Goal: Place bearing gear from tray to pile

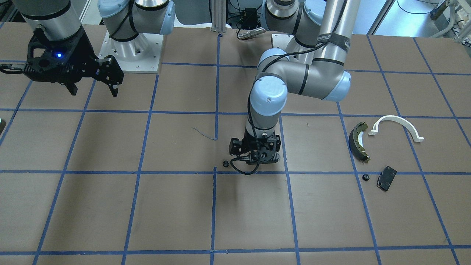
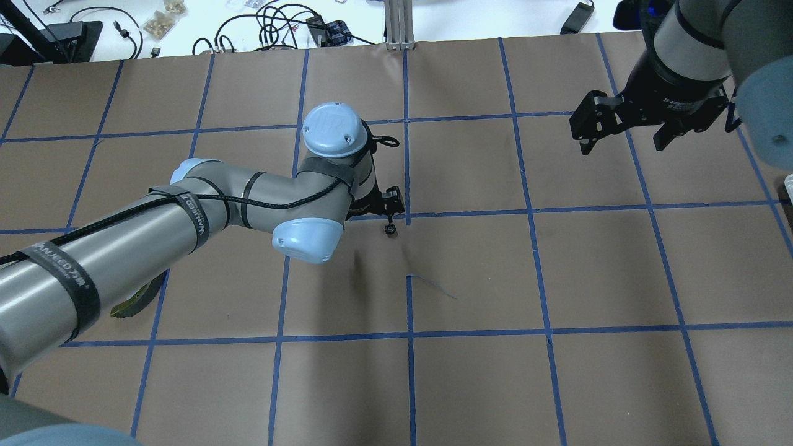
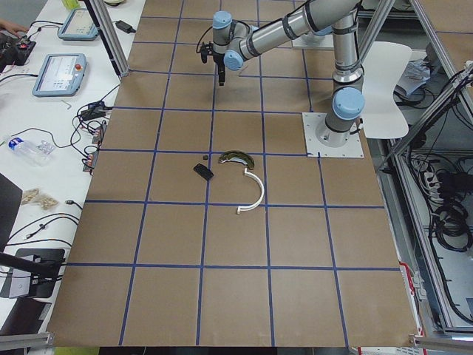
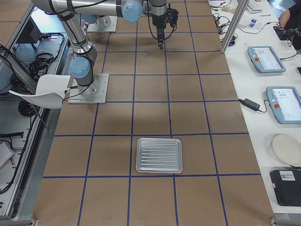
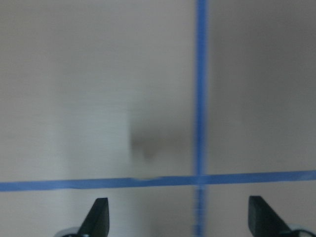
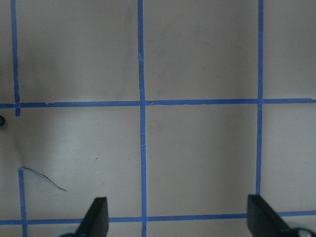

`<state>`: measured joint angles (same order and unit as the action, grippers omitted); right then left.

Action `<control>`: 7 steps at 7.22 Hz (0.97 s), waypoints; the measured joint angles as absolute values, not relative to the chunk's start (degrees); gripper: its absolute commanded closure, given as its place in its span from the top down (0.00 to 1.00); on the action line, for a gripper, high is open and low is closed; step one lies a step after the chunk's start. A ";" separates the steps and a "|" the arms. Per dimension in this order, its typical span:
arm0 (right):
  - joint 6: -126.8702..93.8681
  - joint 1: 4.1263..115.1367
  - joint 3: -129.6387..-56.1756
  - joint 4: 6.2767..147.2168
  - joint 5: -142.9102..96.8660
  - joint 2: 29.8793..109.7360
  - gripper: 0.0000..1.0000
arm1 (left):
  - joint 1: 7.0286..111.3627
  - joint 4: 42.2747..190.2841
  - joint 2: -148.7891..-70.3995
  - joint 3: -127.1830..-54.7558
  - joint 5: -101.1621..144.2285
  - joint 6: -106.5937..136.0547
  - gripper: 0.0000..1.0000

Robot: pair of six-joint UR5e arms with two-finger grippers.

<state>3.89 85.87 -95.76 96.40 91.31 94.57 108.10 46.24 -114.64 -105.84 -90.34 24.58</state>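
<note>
Near the middle of the table, just beside the lowered left gripper, lies the bearing gear: a small, round, black piece, too small for any teeth to show. It lies on the brown paper close to a blue tape crossing, and nothing grips it.

Only the exterior right view shows the tray, a ribbed metal rectangle towards the table's right end, with nothing seen on it. The front-facing view shows the pile plainly, towards the left end: an olive brake shoe, a white arc piece, a flat black pad, and a second small black gear just beside the pad. In the overhead view the left arm covers all of these but a sliver of the shoe.

The left wrist view, though blurred, shows the left fingertips spread wide over bare paper. The right gripper hangs high over the table, right of the middle, its jaws also wide with nothing between them.

Black straps on the left arm bear white lettering, too small to read surely.
</note>
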 measured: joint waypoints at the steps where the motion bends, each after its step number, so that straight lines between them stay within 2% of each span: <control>1: 3.66 85.87 -92.98 94.64 91.13 92.90 1.00 | 109.31 45.51 -116.41 -104.75 -90.49 25.55 0.98; 2: 3.21 85.91 -89.66 92.04 90.94 90.88 1.00 | 109.94 45.26 -117.97 -103.44 -90.68 26.28 0.92; 3: 2.73 85.98 -86.84 89.46 90.78 89.25 1.00 | 110.24 45.20 -119.10 -102.58 -90.87 26.76 0.72; 5: 2.10 86.10 -84.60 86.78 90.70 88.07 1.00 | 110.48 45.12 -119.89 -102.63 -90.82 27.06 0.42; 6: 2.14 86.12 -84.49 86.74 90.85 87.93 1.00 | 110.48 45.12 -120.06 -102.70 -90.53 27.12 0.16; 7: 2.09 86.13 -84.48 86.74 90.84 87.91 1.00 | 110.48 45.15 -120.13 -102.68 -90.37 27.13 0.01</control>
<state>2.09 86.13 -84.48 86.74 90.84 87.91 110.48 45.15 -120.13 -102.68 -90.37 27.13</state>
